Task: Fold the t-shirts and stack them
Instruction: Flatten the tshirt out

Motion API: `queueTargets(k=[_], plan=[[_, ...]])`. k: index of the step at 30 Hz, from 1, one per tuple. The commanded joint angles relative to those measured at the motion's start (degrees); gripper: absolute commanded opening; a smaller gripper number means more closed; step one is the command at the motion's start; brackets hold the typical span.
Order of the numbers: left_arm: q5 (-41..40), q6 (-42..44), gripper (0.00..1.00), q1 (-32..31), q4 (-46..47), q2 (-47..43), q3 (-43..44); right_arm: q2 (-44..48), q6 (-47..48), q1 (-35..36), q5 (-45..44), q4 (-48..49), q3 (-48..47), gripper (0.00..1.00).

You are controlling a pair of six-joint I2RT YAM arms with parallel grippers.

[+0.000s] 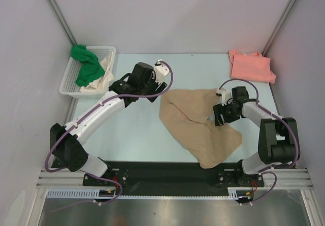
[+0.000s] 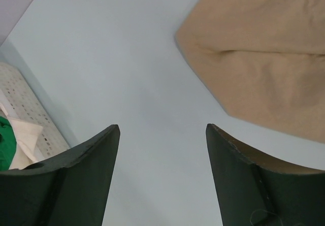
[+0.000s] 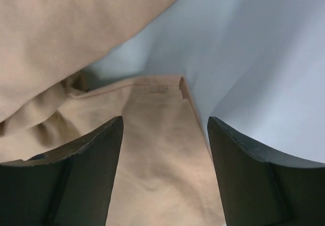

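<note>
A tan t-shirt (image 1: 198, 127) (image 2: 264, 58) (image 3: 157, 160) lies crumpled and partly doubled over in the middle of the table. My right gripper (image 1: 221, 115) (image 3: 165, 119) hangs open over the shirt's right part, with cloth under the gap between its fingers and nothing clamped. Left of the shirt's upper corner, my left gripper (image 1: 161, 82) (image 2: 162, 129) is open above bare table and apart from the cloth. A folded salmon pink t-shirt (image 1: 251, 65) rests at the back right. A green t-shirt (image 1: 86, 66) (image 2: 4, 144) and a cream one (image 1: 104, 69) (image 2: 23, 134) sit in the basket.
The white lattice basket (image 1: 68, 84) (image 2: 25, 104) stands at the back left against the wall. Side walls close in the pale blue table (image 1: 137, 129) on the left and right. The arm bases sit on a black rail (image 1: 167, 172) at the near edge.
</note>
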State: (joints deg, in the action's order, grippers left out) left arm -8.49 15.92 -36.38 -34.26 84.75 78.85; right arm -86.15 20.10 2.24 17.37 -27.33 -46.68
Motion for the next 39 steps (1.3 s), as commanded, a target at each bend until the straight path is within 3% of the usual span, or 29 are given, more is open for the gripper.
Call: queueTargets(k=[1, 4, 7, 8, 10, 11, 14, 19, 26, 27, 30, 33, 39], plan=[[-0.82, -1.16, 0.75, 0.87, 0.25, -0.46, 1.92, -2.96, 0.29, 0.04, 0.3, 1.23, -3.59, 0.71], [-1.44, -1.16, 0.75, 1.22, 0.77, -0.99, 1.48, -5.25, 0.56, 0.22, 0.39, 1.49, -4.74, 0.66], [-2.05, -0.8, 0.75, 1.49, 1.3, -0.9, 1.04, -7.18, 1.43, 0.75, 0.65, 1.49, -6.23, 0.53], [-2.4, -0.46, 0.75, 1.49, 1.39, -0.73, 0.96, -7.8, 1.61, 0.75, 0.91, 1.14, -6.76, 0.39], [-2.76, -0.19, 0.75, 1.66, 1.74, -0.2, 1.3, -9.91, 1.44, 0.84, 1.79, -0.43, -9.56, 0.27], [-3.11, -0.02, 0.76, 1.75, 1.92, -0.03, 1.57, -10.44, 1.35, 0.92, 2.14, -1.05, -10.71, 0.15], [-3.46, 0.25, 0.76, 2.28, 2.09, 0.33, 2.62, -10.36, 1.96, 0.84, 2.24, -2.99, -14.31, 0.0], [-5.13, 0.77, 0.75, 3.33, 3.5, 0.07, 4.29, -8.34, 4.95, -0.21, 0.92, -6.24, -23.0, 0.0], [-8.47, 1.39, 0.76, 4.56, 5.17, 0.77, 9.12, -12.37, 4.17, -0.66, 1.44, -9.31, -52.87, 0.0], [-8.73, 1.39, 0.76, 4.56, 5.52, 0.51, 9.65, -12.55, 3.9, 0.04, 1.53, -10.88, -60.21, 0.0], [-9.53, 0.87, 0.76, 4.56, 5.78, 0.15, 11.76, -9.75, 6.26, 4.6, 1.0, -15.45, -68.43, 0.0], [-9.0, 0.78, 0.76, 4.48, 6.31, -0.02, 13.0, -0.48, 8.21, 9.95, 0.04, -18.8, -65.93, 0.0], [-9.09, 1.48, 0.77, 4.56, 7.1, 1.82, 13.17, 21.7, -1.54, 15.59, 3.1, -25.65, -40.54, 0.0]])
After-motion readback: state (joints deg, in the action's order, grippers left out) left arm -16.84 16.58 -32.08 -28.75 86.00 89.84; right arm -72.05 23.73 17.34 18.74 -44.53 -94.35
